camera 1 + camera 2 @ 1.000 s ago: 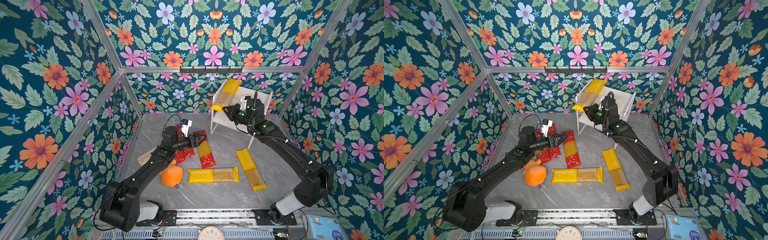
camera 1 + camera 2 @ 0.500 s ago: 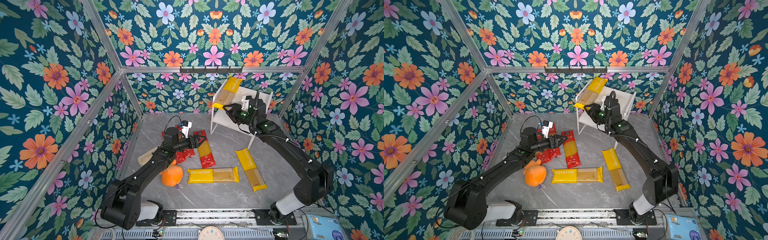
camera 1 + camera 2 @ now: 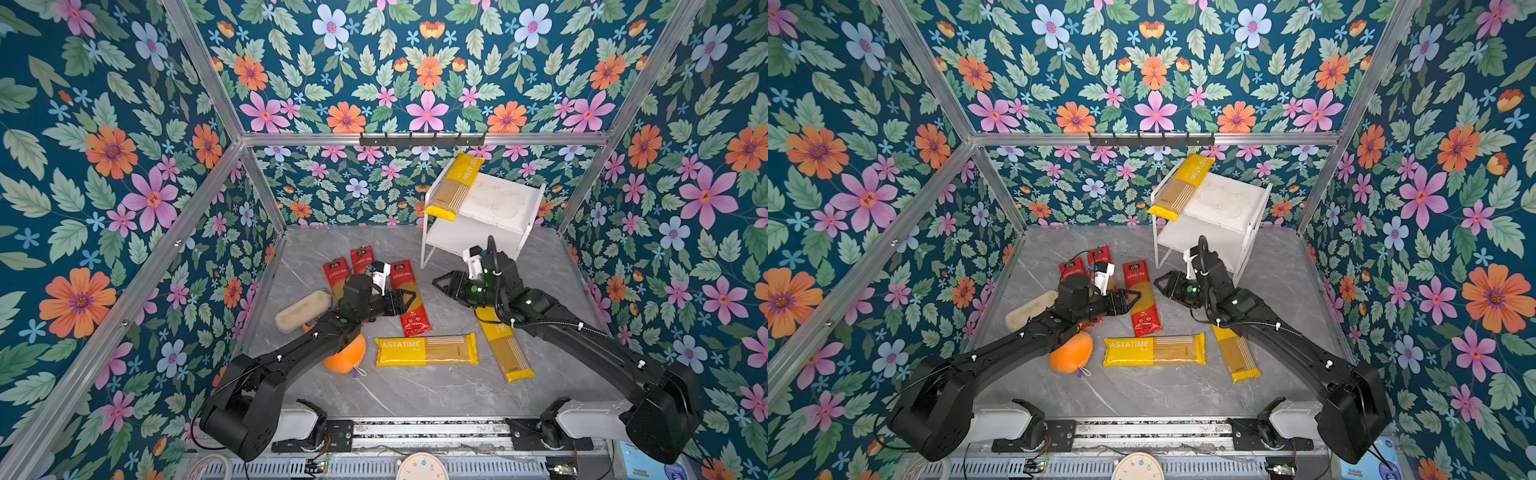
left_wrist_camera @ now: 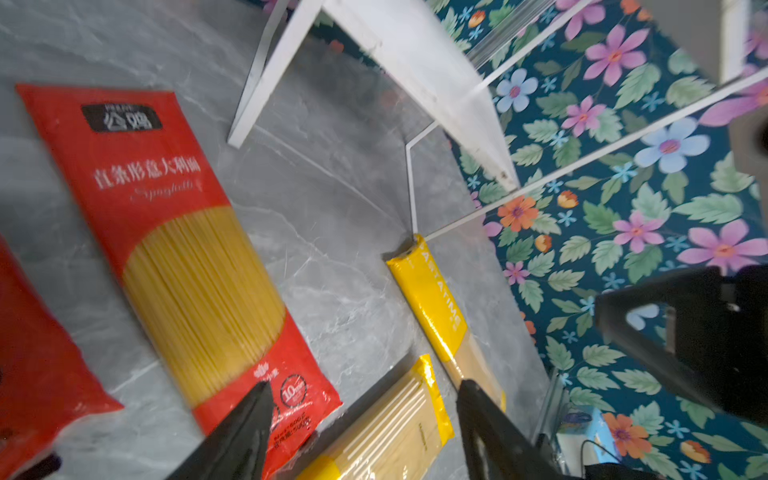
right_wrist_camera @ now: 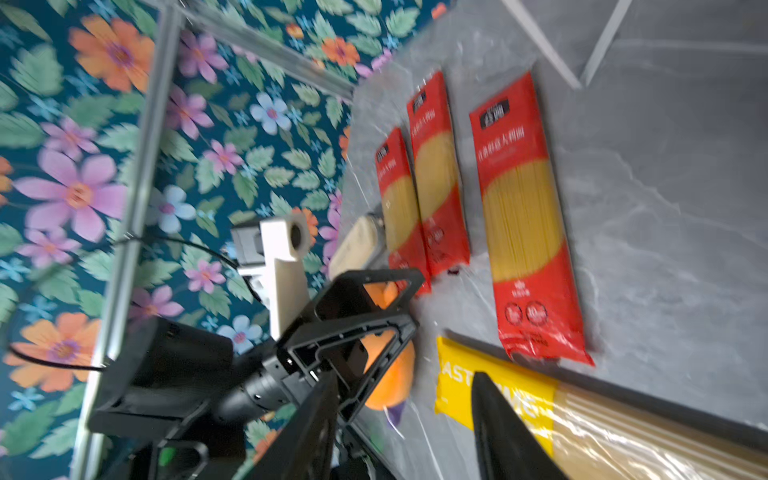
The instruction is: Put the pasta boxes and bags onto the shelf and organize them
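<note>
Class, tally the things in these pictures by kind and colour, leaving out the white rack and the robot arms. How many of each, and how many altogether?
Yellow pasta packs: 3
Red pasta packs: 3
Orange plush toy: 1
Beige loaf-shaped object: 1
Total: 8

Your right gripper (image 3: 436, 284) let go of yellow PASTATIME spaghetti pack (image 3: 455, 189), jaws now apart. Arm pulled back off white two-tier shelf (image 3: 503, 199), down low over grey marble tabletop (image 3: 436, 395). Pack sits free on top board.
</note>
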Tool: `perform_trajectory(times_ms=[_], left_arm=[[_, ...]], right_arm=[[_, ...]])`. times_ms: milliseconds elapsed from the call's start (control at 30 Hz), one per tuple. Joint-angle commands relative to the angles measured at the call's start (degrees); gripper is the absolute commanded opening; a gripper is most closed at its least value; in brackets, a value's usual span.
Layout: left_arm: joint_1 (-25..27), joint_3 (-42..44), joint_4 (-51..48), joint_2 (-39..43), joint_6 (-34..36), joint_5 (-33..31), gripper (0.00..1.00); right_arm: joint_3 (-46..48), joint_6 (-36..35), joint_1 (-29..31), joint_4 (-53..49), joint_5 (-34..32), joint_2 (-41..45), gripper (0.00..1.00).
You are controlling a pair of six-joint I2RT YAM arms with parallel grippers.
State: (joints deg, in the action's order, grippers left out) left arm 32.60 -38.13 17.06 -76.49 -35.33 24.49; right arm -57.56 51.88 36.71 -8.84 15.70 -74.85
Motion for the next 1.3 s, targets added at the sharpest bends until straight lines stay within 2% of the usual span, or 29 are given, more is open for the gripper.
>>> perform_trajectory(times_ms=[0,100,200,367,533,800,933,1133,1267], left_arm=[[3.89,0.95,-1.94,-0.66,2.78,-6.03,0.72],[6.55,1.27,-5.59,-1.13,3.51,-6.21,0.72],[7.39,2.46,-8.72,-0.41,3.48,-5.94,0.72],[8.62,4.0,-13.67,1.23,3.87,-6.12,0.71],[12.31,6.15,-15.38,2.72,1.29,-7.15,0.7],[21.37,8.67,-16.58,4.94,-5.25,-10.81,0.69],[25.73,9.17,-16.1,3.39,-7.57,-12.46,0.69],[27.64,8.89,-13.7,-2.56,-9.9,-13.09,0.68],[27.47,8.68,-13.81,-4.4,-10.92,-16.69,0.68]], right_arm=[[3.56,-1.89,1.89,-2.2,-4.74,-1.35,0.51],[6.63,-2.48,3.04,-2.8,-5.94,-2.76,0.5],[7.29,-6.1,3.12,-5.42,-6.9,-4.01,0.49],[5.63,-12.35,3.16,-9.46,-8.24,-8.13,0.5],[2.42,-15.84,3.06,-9.9,-7.73,-14.08,0.5],[-1.94,-19.83,3.01,-10.91,-4.11,-22.63,0.53],[-3.96,-22.03,2.24,-12.77,-2.87,-25.01,0.54],[-3.61,-22.88,0.41,-12.07,3.15,-26.98,0.55],[-2.47,-25.16,0.28,-14.0,6.46,-26.77,0.56]])
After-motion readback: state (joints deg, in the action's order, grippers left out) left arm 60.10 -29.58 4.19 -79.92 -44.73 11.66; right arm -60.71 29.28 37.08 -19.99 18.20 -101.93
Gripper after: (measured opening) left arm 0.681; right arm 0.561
